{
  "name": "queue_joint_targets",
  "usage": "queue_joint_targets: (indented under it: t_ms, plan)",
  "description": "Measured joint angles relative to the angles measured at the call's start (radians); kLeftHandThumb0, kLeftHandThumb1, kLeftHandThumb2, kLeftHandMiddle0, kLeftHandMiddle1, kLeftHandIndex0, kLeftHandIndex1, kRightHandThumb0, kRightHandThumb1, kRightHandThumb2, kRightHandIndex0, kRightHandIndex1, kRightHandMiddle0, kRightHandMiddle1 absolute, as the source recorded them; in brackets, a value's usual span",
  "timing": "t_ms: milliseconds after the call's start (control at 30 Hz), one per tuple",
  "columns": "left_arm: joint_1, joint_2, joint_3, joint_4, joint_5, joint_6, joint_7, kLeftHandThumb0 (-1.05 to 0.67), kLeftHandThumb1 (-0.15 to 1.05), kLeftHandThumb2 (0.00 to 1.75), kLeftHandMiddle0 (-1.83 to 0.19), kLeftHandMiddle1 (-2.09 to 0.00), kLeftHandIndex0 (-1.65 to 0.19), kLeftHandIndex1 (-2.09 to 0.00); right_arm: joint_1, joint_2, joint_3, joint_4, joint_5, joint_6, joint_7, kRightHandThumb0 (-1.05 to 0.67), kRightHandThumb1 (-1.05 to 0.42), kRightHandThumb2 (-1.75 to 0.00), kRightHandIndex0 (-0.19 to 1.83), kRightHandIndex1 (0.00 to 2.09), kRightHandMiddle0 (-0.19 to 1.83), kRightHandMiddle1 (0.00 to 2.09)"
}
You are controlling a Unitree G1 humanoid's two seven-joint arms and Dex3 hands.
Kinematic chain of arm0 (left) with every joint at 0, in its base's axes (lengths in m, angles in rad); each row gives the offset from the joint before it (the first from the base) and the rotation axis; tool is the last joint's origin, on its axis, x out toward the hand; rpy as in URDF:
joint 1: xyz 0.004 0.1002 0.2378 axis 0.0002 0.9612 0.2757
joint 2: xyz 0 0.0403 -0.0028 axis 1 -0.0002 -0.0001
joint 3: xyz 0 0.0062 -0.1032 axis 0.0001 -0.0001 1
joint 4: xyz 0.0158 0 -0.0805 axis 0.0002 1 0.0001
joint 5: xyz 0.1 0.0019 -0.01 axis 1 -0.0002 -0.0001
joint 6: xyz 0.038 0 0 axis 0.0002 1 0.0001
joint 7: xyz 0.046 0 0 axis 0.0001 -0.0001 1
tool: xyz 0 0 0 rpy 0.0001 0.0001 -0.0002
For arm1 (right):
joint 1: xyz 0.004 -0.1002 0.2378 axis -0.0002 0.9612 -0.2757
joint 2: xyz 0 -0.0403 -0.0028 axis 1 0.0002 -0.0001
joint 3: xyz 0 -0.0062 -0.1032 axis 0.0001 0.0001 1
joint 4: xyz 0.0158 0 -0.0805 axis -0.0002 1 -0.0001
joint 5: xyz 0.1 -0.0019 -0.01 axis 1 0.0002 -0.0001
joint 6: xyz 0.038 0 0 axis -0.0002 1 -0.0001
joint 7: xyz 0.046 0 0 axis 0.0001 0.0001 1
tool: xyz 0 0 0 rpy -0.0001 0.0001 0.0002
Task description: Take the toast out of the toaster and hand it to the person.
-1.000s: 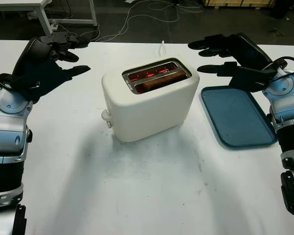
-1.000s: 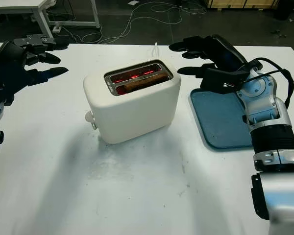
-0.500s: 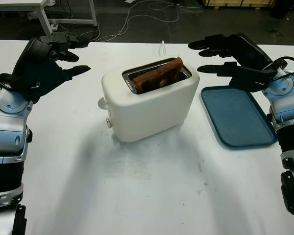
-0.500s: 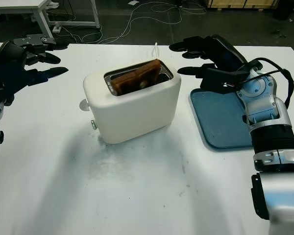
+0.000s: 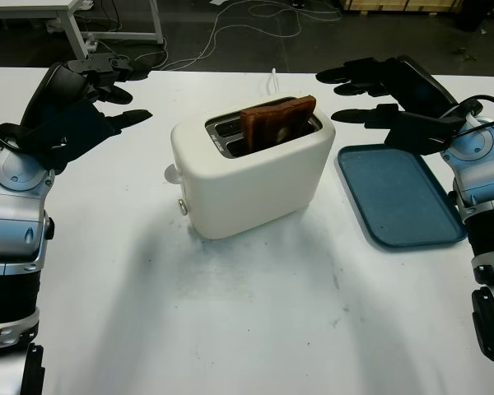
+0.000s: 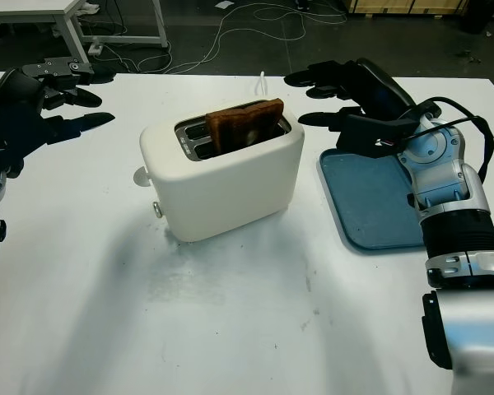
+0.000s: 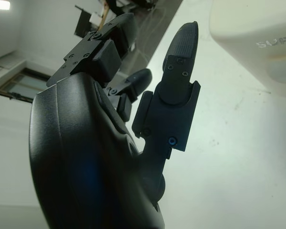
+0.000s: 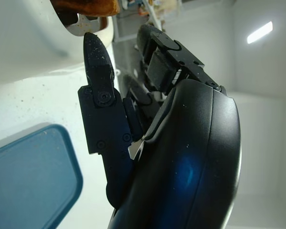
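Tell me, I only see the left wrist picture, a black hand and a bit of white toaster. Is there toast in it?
Observer: Yes, a brown toast stands up out of the front slot of the toaster.
Operator: Is the other hand holding it?
Observer: No, the right hand is open, beside the toaster, not touching the toast.
Operator: What else is on the table?
Observer: A blue tray, on the toaster's right.
Operator: And my hand?
Observer: The left hand is open, on the toaster's left.

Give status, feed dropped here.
Left hand and right hand open, flanking toaster. Toast popped up, ungrasped. Nothing in the way.
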Motion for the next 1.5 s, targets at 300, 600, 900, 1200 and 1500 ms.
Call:
queue_joint_targets:
  t_ms: [300, 600, 900, 1200, 1500]
  plan:
    - [0.000, -0.001, 0.001, 0.002, -0.001, -0.002, 0.000, -0.51, 0.85, 0.00, -0.37, -0.88, -0.57, -0.27, -0.058, 0.006, -0.062, -0.135, 0.117, 0.036, 0.041, -0.48, -0.71, 0.00, 0.71, 0.04, 0.69, 0.03]
    - [0.000, -0.001, 0.000, 0.002, 0.004, -0.013, 0.000, -0.51, 0.86, 0.00, -0.38, -0.87, -0.57, -0.28, -0.151, 0.027, -0.031, -0.200, 0.107, 0.070, 0.083, -0.58, -0.63, 0.00, 0.78, 0.10, 0.75, 0.06]
    - [0.000, 0.008, -0.003, 0.003, 0.019, -0.013, 0.000, -0.54, 0.86, 0.00, -0.40, -0.86, -0.58, -0.28, -0.219, 0.091, 0.104, -0.163, 0.005, 0.087, 0.110, -0.66, -0.64, 0.00, 0.41, 0.90, 0.76, 0.08]
    - [0.000, 0.008, -0.002, 0.006, 0.016, -0.022, 0.000, -0.55, 0.86, 0.00, -0.41, -0.84, -0.58, -0.28, -0.219, 0.143, 0.168, -0.069, -0.042, 0.085, 0.117, -0.52, -0.67, -0.01, 0.40, 0.80, 0.73, 0.06]
    - [0.000, 0.007, -0.001, 0.001, 0.014, -0.019, 0.000, -0.51, 0.86, 0.00, -0.39, -0.83, -0.57, -0.27, -0.219, 0.155, 0.183, 0.013, -0.087, 0.066, 0.106, -0.50, -0.70, 0.00, 0.44, 0.75, 0.73, 0.06]
